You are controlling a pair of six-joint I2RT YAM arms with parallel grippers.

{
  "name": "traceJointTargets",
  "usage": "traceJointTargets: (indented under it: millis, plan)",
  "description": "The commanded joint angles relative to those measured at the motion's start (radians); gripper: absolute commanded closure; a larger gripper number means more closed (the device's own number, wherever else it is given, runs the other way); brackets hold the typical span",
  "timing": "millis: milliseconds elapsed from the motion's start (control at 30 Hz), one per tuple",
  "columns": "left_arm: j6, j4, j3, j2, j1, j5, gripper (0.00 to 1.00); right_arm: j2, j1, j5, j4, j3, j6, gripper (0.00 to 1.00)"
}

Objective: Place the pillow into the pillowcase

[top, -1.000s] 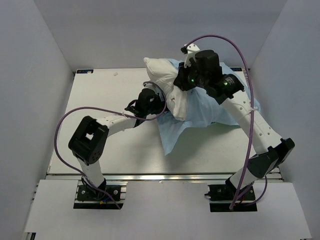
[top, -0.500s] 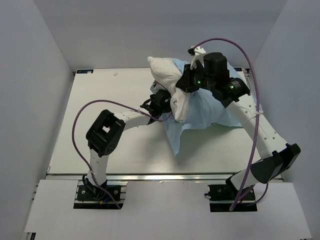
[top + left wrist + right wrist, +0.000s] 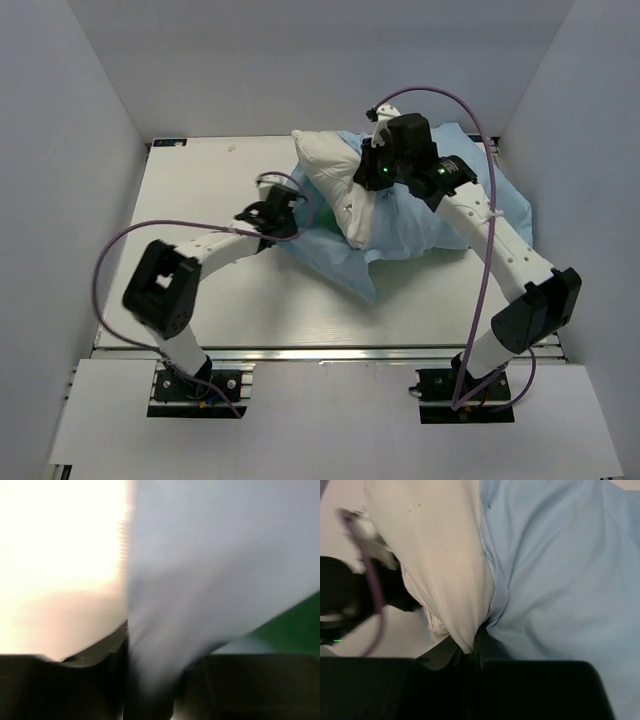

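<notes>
A white worktop [image 3: 200,180] is enclosed by plain grey walls [image 3: 80,100]. Toward the back of its middle, the pillow [image 3: 330,165] is laid on the pillowcase [image 3: 340,265]. The pillow is pinched by the right end effector [image 3: 368,188]. The pillowcase's edge is clamped by the left end effector [image 3: 288,218], which has been drawn leftward with the fabric.

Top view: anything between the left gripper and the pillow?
Yes: a light-blue fold of the pillowcase lies between the left gripper and the pillow, clearest in the top view.
</notes>
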State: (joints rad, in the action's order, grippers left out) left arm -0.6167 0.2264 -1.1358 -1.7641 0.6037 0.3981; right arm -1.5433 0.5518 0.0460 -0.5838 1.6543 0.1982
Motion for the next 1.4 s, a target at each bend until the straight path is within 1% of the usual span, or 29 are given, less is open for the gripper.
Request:
traceJointTargets:
  millis: [0, 67, 133, 267, 367, 433, 467, 500, 533, 567, 600, 633, 667, 733, 800, 867, 933, 967, 1033, 1067, 1133, 1167, 1267, 1300, 1333, 1367]
  plan:
    - [0.012, 0.089, 0.085, 0.211, -0.091, -0.016, 0.52, -0.052, -0.012, -0.141, 0.016, 0.005, -0.042, 1.00]
    - [0.034, 0.109, 0.084, 0.288, -0.091, -0.012, 0.44, -0.095, -0.012, -0.135, 0.012, 0.002, -0.046, 1.00]
    - [0.038, 0.149, 0.070, 0.325, -0.091, -0.002, 0.43, -0.130, -0.010, -0.120, 0.016, -0.001, -0.048, 1.00]
    - [0.028, 0.227, 0.035, 0.374, -0.099, 0.050, 0.42, -0.133, -0.009, -0.094, 0.044, -0.028, -0.045, 1.00]
    - [0.028, 0.286, 0.001, 0.367, -0.104, 0.047, 0.33, -0.098, -0.010, -0.006, 0.087, -0.086, -0.046, 1.00]
    - [0.060, 0.245, -0.012, 0.354, -0.105, -0.052, 0.30, -0.069, -0.009, 0.060, 0.105, -0.112, -0.039, 1.00]
    - [0.105, 0.204, 0.001, 0.351, -0.105, -0.111, 0.28, -0.061, -0.009, 0.072, 0.114, -0.113, -0.033, 1.00]
    - [0.116, 0.127, 0.027, 0.347, -0.104, -0.173, 0.28, -0.054, -0.009, 0.090, 0.117, -0.113, -0.028, 1.00]
    - [0.126, 0.095, 0.037, 0.330, -0.104, -0.303, 0.27, -0.037, -0.009, 0.101, 0.122, -0.108, -0.020, 1.00]
    - [0.126, 0.029, 0.048, 0.318, -0.101, -0.371, 0.20, -0.028, -0.009, 0.112, 0.131, -0.105, -0.014, 1.00]
    - [0.118, 0.002, 0.060, 0.302, -0.096, -0.431, 0.17, -0.020, -0.009, 0.118, 0.137, -0.103, -0.005, 1.00]
    - [0.114, -0.019, 0.061, 0.269, -0.079, -0.497, 0.17, -0.003, -0.010, 0.124, 0.142, -0.097, 0.007, 1.00]
    - [0.112, -0.045, 0.057, 0.250, -0.067, -0.507, 0.15, 0.005, -0.010, 0.132, 0.150, -0.088, 0.016, 1.00]
    - [0.095, -0.067, 0.041, 0.213, -0.033, -0.499, 0.11, 0.026, -0.010, 0.137, 0.154, -0.071, 0.029, 1.00]
    - [0.081, -0.076, 0.010, 0.144, -0.019, -0.501, 0.07, 0.043, -0.009, 0.153, 0.171, -0.059, 0.043, 1.00]
    - [0.048, -0.043, -0.060, 0.065, -0.015, -0.496, 0.06, 0.067, -0.009, 0.173, 0.180, -0.060, 0.052, 1.00]
    - [0.019, -0.019, -0.134, 0.014, -0.010, -0.489, 0.02, 0.092, -0.009, 0.183, 0.196, -0.070, 0.055, 1.00]
    - [0.012, -0.021, -0.148, -0.024, -0.005, -0.472, 0.02, 0.100, -0.009, 0.192, 0.202, -0.077, 0.063, 1.00]
    - [0.014, -0.045, -0.162, -0.053, 0.019, -0.435, 0.02, 0.120, -0.009, 0.202, 0.220, -0.096, 0.070, 1.00]
    - [0.011, -0.051, -0.182, -0.078, 0.030, -0.371, 0.02, 0.123, -0.009, 0.216, 0.222, -0.099, 0.079, 1.00]
    - [0.002, -0.052, -0.211, -0.103, 0.054, -0.300, 0.02, 0.137, -0.010, 0.235, 0.234, -0.103, 0.089, 1.00]
    - [-0.005, -0.044, -0.225, -0.116, 0.062, -0.232, 0.02, 0.141, -0.009, 0.254, 0.239, -0.105, 0.092, 1.00]
    - [-0.069, 0.037, -0.284, -0.188, 0.068, -0.131, 0.02, 0.173, -0.010, 0.281, 0.260, -0.116, 0.106, 1.00]
    - [-0.089, 0.050, -0.306, -0.205, 0.067, -0.076, 0.02, 0.192, -0.010, 0.288, 0.269, -0.120, 0.115, 1.00]
    - [-0.116, 0.047, -0.306, -0.231, 0.071, -0.061, 0.02, 0.201, -0.010, 0.304, 0.280, -0.129, 0.121, 1.00]
    - [-0.115, -0.010, -0.300, -0.235, 0.070, -0.062, 0.02, 0.207, -0.010, 0.343, 0.298, -0.134, 0.127, 1.00]
